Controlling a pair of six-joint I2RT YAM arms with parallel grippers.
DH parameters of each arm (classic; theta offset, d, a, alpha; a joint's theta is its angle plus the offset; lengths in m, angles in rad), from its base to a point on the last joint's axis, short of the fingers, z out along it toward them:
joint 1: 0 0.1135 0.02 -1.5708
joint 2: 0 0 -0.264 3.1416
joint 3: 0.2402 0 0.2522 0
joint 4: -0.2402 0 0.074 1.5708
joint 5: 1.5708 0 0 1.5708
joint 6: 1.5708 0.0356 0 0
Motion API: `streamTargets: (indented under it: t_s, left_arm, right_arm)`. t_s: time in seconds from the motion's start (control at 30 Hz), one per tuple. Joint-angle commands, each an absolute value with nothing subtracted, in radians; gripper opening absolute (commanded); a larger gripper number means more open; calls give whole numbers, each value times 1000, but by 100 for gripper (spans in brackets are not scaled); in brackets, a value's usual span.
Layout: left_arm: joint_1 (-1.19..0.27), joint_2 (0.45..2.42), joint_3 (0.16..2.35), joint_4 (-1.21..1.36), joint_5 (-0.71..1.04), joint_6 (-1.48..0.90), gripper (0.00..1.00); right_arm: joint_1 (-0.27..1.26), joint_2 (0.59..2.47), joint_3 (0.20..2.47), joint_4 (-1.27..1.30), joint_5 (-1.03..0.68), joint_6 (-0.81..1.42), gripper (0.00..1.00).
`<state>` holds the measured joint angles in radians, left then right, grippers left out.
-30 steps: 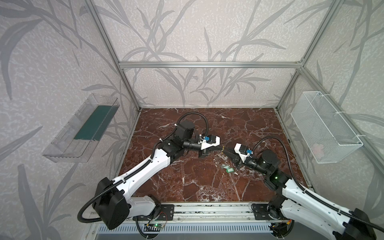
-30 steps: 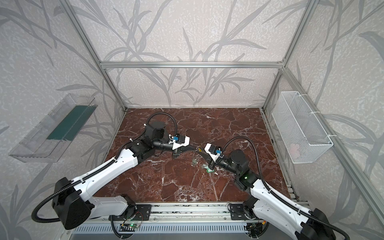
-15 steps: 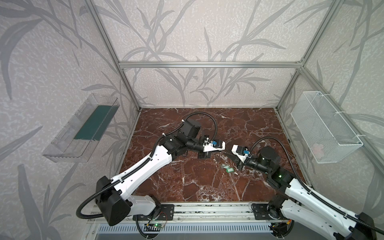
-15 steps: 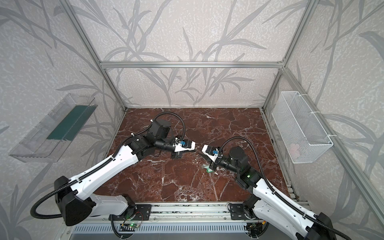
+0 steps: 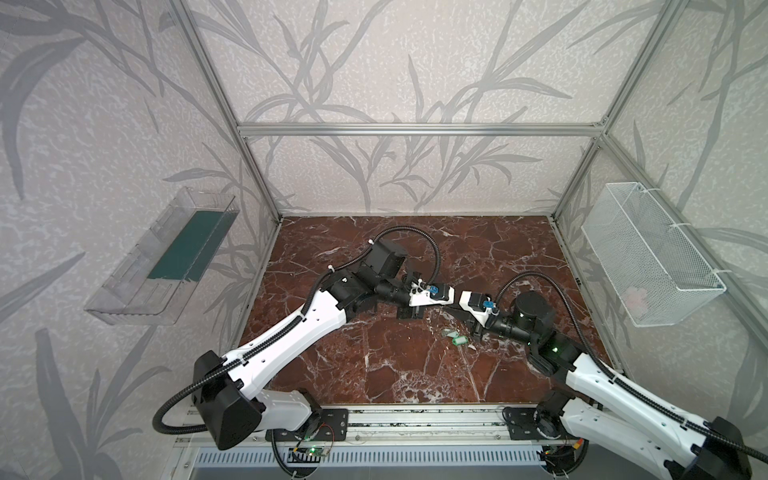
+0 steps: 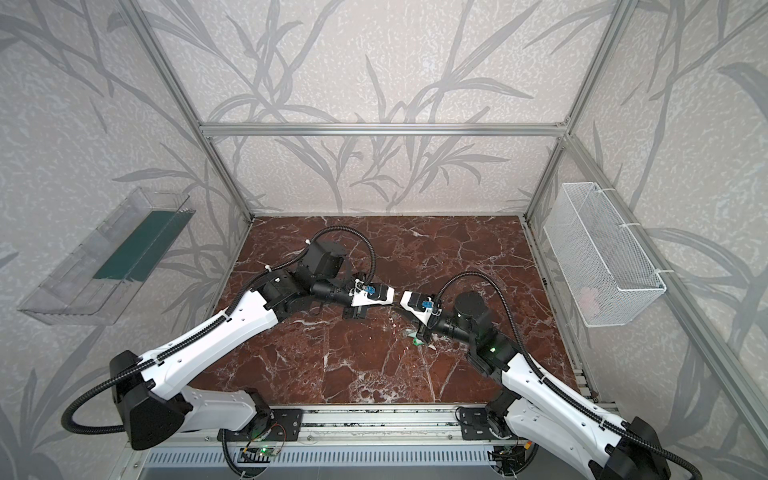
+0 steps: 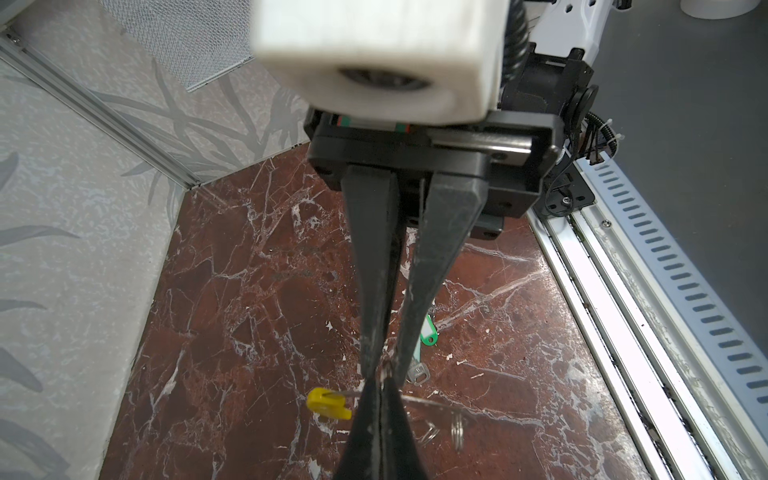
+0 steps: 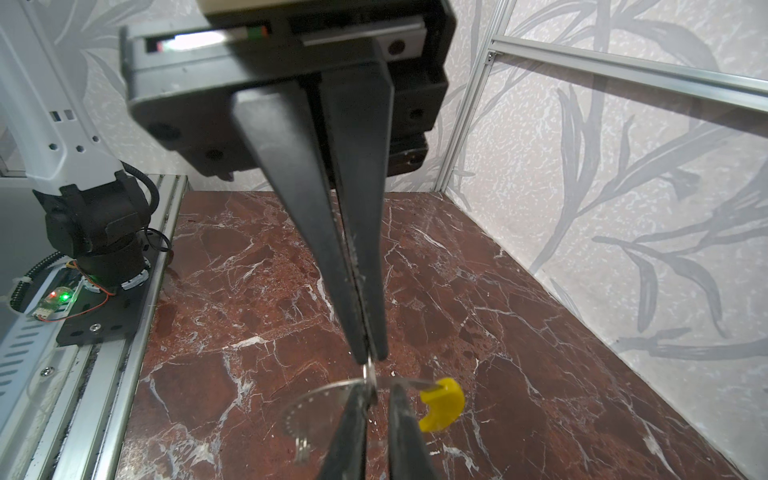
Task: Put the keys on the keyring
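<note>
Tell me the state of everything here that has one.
left tool: shut on the keyring.
right tool: narrowly open at the keyring.
keyring: held by the left tool, a yellow tag already on it.
keys: lying loose on the table.

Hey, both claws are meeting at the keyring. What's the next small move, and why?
Probably close the right claw fully on the keyring: its fingers straddle the thin band with a narrow gap, while the left claw pinches it shut. The keys lie loose on the table.
</note>
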<state>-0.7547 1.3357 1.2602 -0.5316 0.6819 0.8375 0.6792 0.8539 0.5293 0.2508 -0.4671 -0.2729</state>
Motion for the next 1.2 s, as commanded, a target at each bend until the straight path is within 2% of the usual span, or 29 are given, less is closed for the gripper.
streamTargets:
  t_s: [0.0,0.27,0.3,0.33,0.37,0.53,0.73,0.93,1.17]
  left_arm:
    - [-763,1350,1293,-556,703,863,0]
    - [-761,1350,1285,-540,699,846,0]
    - [-758,1341,1270,-502,691,819,5]
    - [-747,1322,1245,-447,685,778,10]
    - [-731,1305,1216,-383,695,731,11]
    - [-609,1207,995,46,879,429,11]
    - [-589,1166,848,297,928,291,13]
    - [-587,1172,786,427,970,223,12]
    - [-588,1159,759,432,982,221,12]
  right_arm:
    - [685,854,543,302,-483,-249,10]
    - [684,859,524,350,-480,-222,0]
    - [683,861,519,359,-479,-220,0]
    - [683,858,509,374,-475,-210,0]
    - [683,856,500,395,-471,-200,0]
    - [673,869,441,574,-477,-100,0]
    - [674,914,444,688,-509,-40,0]
    - [673,949,456,733,-533,-13,0]
    - [672,960,458,787,-529,0,0]
